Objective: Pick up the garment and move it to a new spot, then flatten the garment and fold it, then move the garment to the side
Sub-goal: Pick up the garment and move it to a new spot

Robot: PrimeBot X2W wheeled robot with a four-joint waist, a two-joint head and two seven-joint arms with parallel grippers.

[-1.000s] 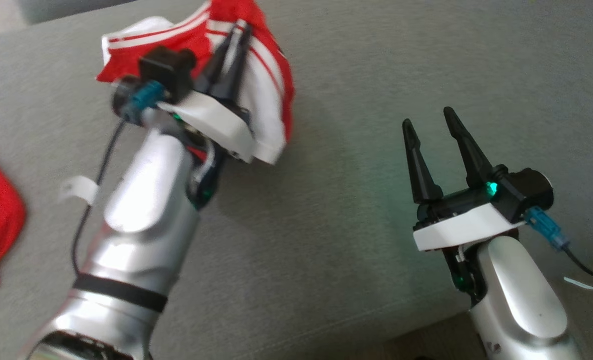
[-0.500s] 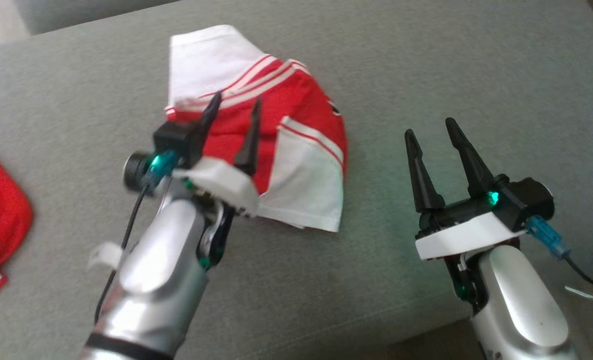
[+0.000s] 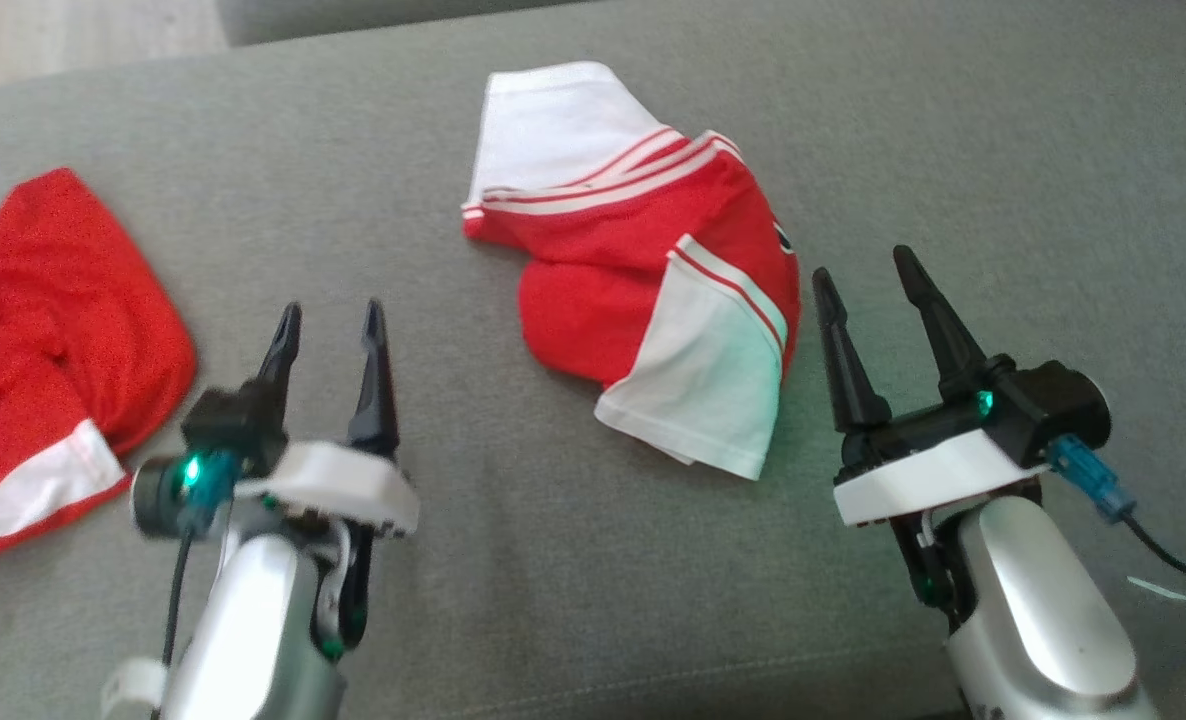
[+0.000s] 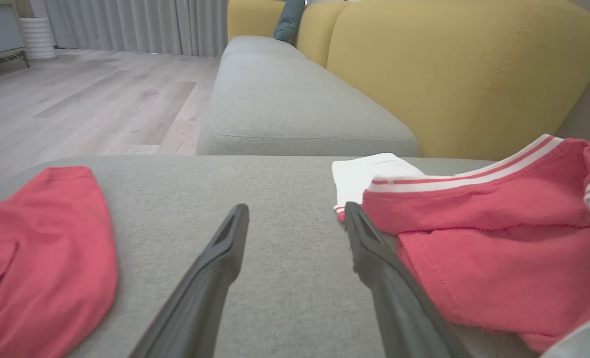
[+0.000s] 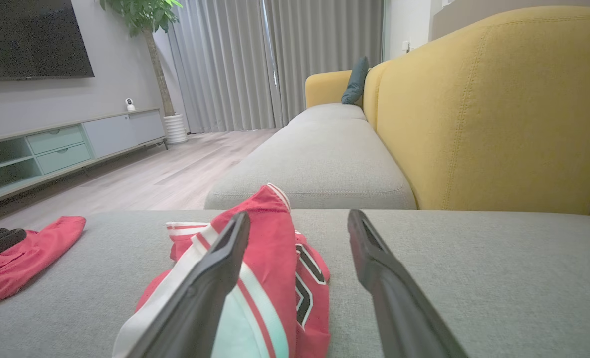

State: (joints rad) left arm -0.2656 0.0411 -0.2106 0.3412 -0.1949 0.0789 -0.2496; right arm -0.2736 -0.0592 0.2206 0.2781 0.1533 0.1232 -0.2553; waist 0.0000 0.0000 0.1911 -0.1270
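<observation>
The garment (image 3: 643, 290) lies crumpled on the grey sofa seat (image 3: 573, 580), red with white panels and thin striped bands. It sits ahead and right of my left end effector (image 3: 332, 312) and just left of my right end effector (image 3: 861, 265). Both have their fingers apart and empty.

In the right wrist view: grey sofa seat (image 5: 325, 164) through the middle, yellow backrest (image 5: 489, 109) at right, teal cushion (image 5: 355, 79) at its far end. Pale wood floor (image 5: 165, 179) left of centre. Grey curtains (image 5: 275, 59) at top centre. At upper left, dark television (image 5: 26, 37) on a grey wall (image 5: 116, 59), low cabinet (image 5: 51, 149) beneath, small white camera (image 5: 130, 104) on top, potted tree (image 5: 143, 12) beside the curtains.
</observation>
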